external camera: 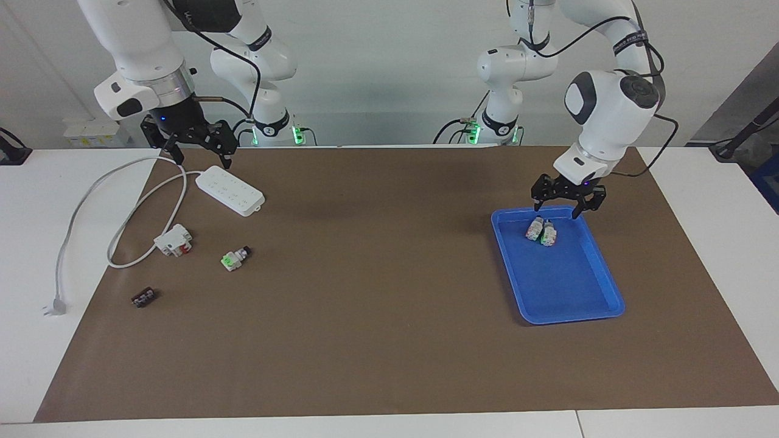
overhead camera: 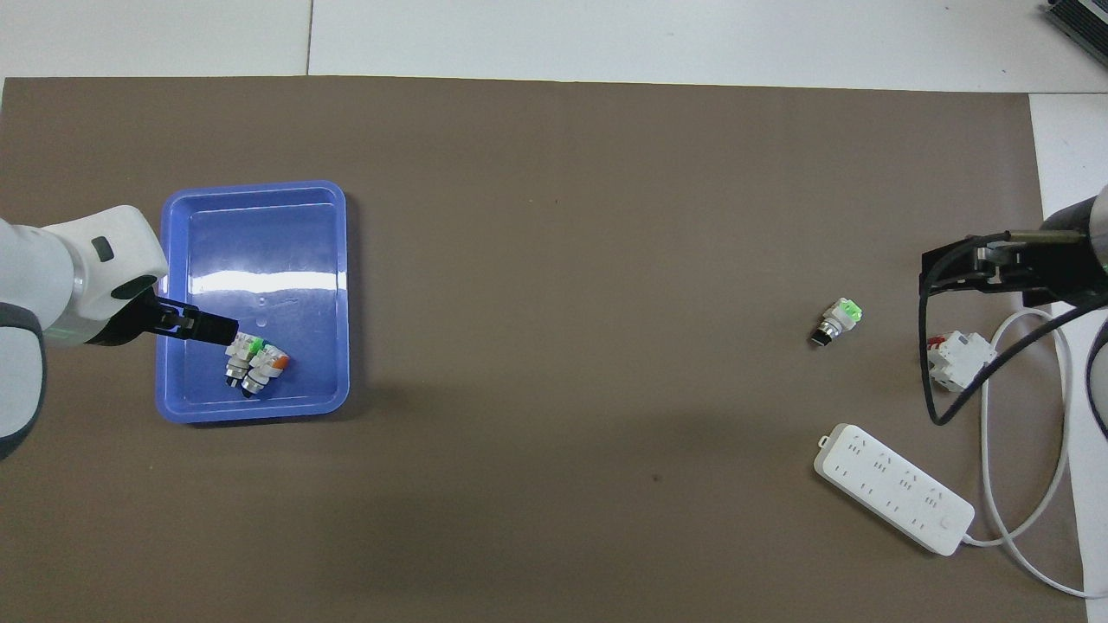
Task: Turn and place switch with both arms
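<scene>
Glossy white jointed arms [external camera: 608, 115], dark grey joint caps, black cables, black pincers, green base lights
</scene>
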